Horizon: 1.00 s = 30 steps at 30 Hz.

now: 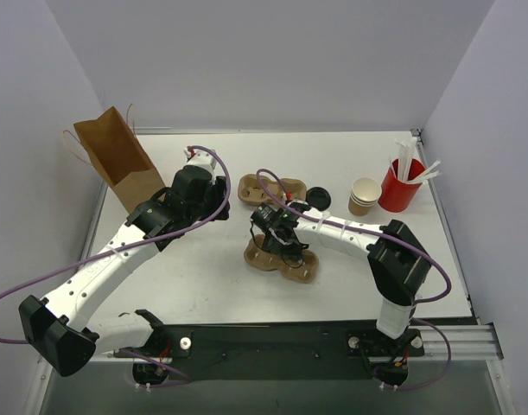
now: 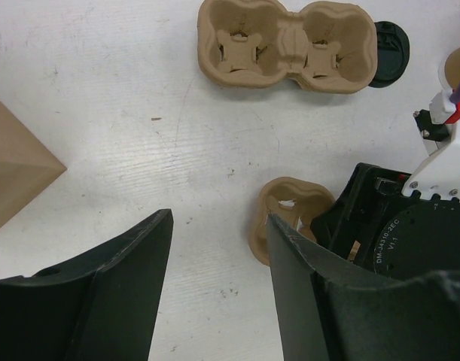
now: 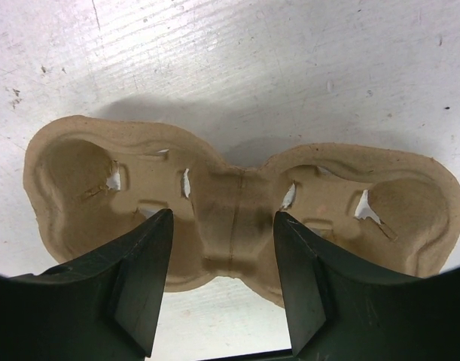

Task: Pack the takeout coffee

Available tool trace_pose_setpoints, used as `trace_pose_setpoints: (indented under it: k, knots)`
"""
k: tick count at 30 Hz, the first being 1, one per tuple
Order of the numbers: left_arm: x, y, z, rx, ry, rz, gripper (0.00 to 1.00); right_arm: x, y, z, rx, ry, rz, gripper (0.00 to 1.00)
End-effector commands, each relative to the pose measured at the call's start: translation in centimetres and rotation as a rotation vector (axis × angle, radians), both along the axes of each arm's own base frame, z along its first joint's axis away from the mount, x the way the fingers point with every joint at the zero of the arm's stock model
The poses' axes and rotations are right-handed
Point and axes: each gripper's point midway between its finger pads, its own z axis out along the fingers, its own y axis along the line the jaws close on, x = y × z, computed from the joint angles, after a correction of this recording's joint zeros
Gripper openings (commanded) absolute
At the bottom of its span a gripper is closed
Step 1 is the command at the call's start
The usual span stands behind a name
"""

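On the bench (image 1: 203,277) just beside the right end of the far tray (image 2: 290,45) is a round black lid; whether there is a cup under it cannot be told. It is not held, and neither arm is at it.

Left gripper (image 2: 218,226): released, fingers spread, nothing between them, hovering over bare bench to the left of the two trays.

Right gripper (image 3: 222,226): released, fingers spread to either side of the middle bridge of the near tray (image 3: 79,173). Contact with the tray cannot be confirmed.

The paper bag (image 1: 117,160) stands open at the back left, well apart from the lid. A stack of tan cups (image 1: 364,196) and a red cup (image 1: 397,188) of sticks sit to the right, clear of the work.

Handling assessment: a cup from the stack is judged light with thin, soft walls that dent under a hard squeeze. The lid is smooth plastic; whether it lies loose or is pressed onto a cup cannot be told. Recommended hold is across the paper wall just below the rim, with modest pressure and the cup kept upright.
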Motion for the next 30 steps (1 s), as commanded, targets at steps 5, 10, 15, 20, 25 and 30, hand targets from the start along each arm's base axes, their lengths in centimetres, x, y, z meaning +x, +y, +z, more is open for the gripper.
trace_pose_setpoints:
  k: [5, 10, 15, 20, 25, 30]
  knots:
    - [0.4, -0.4, 2.6, -0.039, -0.050, -0.012, 0.63, -0.1, -0.5, -1.0, 0.003, 0.025, 0.004, 0.51]
    - [0.4, -0.4, 2.8, -0.038, -0.053, -0.011, 0.63, -0.5, -0.3, -1.6, 0.009, 0.050, 0.007, 0.51]
    - [0.5, -0.4, 3.7, -0.048, -0.068, -0.012, 0.63, -0.9, -0.4, -2.1, 0.008, 0.070, 0.010, 0.51]
    - [0.6, -0.5, 4.1, -0.050, -0.073, -0.013, 0.63, -1.4, -0.4, -2.7, 0.000, 0.102, 0.020, 0.51]
    - [0.6, -0.4, 4.4, -0.048, -0.078, -0.014, 0.63, -1.6, -0.8, -2.8, -0.013, 0.111, 0.017, 0.52]
    - [0.6, -0.5, 4.3, -0.048, -0.075, -0.015, 0.63, -1.4, -0.3, -3.0, -0.015, 0.118, 0.029, 0.52]
